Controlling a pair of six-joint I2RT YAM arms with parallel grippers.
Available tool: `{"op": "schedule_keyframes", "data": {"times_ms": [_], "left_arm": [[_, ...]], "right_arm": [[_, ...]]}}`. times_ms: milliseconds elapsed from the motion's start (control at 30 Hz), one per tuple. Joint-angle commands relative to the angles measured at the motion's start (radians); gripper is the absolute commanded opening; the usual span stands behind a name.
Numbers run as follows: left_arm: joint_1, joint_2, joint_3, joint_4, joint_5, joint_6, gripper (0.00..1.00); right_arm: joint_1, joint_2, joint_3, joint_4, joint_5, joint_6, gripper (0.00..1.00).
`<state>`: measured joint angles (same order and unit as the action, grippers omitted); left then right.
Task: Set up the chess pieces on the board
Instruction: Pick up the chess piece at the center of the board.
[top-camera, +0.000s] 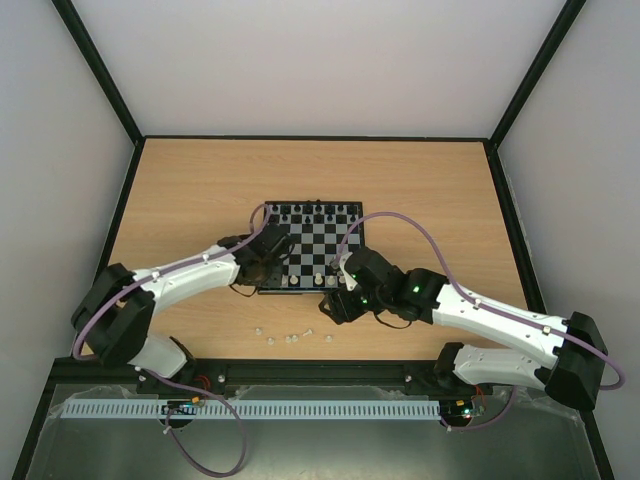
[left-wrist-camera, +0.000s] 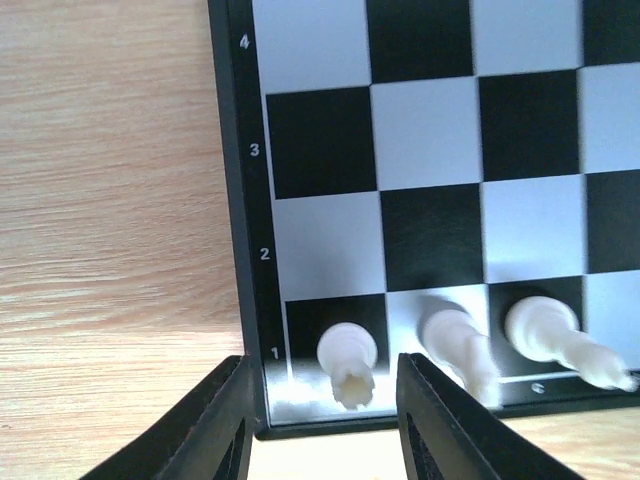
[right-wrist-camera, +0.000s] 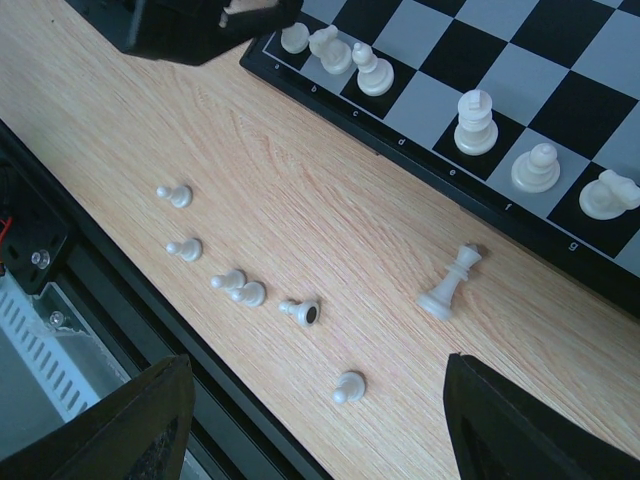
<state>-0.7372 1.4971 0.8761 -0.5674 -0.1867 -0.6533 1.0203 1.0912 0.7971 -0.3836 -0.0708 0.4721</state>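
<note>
The board lies mid-table, with several white pieces along its near row. In the left wrist view my left gripper is open, its fingers either side of a white rook on the corner square, not touching it. Two more white pieces stand beside it. My right gripper is open and empty above loose white pawns on the wood. A taller white piece rests just off the board's near edge. In the top view the left gripper is at the board's near-left corner, the right gripper at its near edge.
Black pieces fill the board's far rows. Several white pawns are scattered between the board and the black front rail; one pawn lies tipped over. The left gripper's body shows at the top left of the right wrist view.
</note>
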Motion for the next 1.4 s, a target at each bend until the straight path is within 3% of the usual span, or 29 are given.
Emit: {"op": "schedule_keyframes", "data": {"times_ms": [0, 133, 333, 533, 633, 733, 967, 1167, 1367], "left_arm": [[-0.014, -0.089, 0.044, -0.033, 0.015, -0.002, 0.42], [-0.033, -0.195, 0.056, -0.074, 0.015, -0.016, 0.45], [-0.068, -0.414, -0.021, -0.103, 0.069, -0.049, 0.57], [-0.122, -0.572, -0.120, -0.132, 0.088, -0.107, 0.66], [-0.155, -0.629, -0.159, -0.151, 0.085, -0.147, 0.76], [-0.187, -0.665, -0.179, -0.181, 0.066, -0.190, 0.98], [-0.266, -0.661, -0.253, -0.141, 0.067, -0.293, 0.99], [-0.365, -0.526, -0.263, -0.142, -0.002, -0.390, 0.99], [-0.392, -0.416, -0.282, -0.106, -0.049, -0.459, 0.90]], "right_arm": [[-0.003, 0.014, -0.009, -0.014, 0.005, -0.006, 0.70], [-0.002, 0.025, -0.006, -0.018, 0.013, -0.004, 0.71], [-0.003, 0.058, 0.008, -0.035, 0.032, 0.004, 0.99], [-0.003, 0.072, 0.019, -0.049, 0.066, 0.037, 0.99], [-0.002, 0.058, 0.008, -0.047, 0.066, 0.065, 0.99], [-0.003, 0.035, -0.003, -0.048, 0.070, 0.092, 0.99], [-0.002, -0.024, -0.022, -0.054, 0.087, 0.129, 0.99], [-0.003, -0.040, -0.035, -0.046, 0.085, 0.098, 0.99], [-0.003, -0.051, -0.040, -0.036, 0.052, 0.058, 0.99]]}}
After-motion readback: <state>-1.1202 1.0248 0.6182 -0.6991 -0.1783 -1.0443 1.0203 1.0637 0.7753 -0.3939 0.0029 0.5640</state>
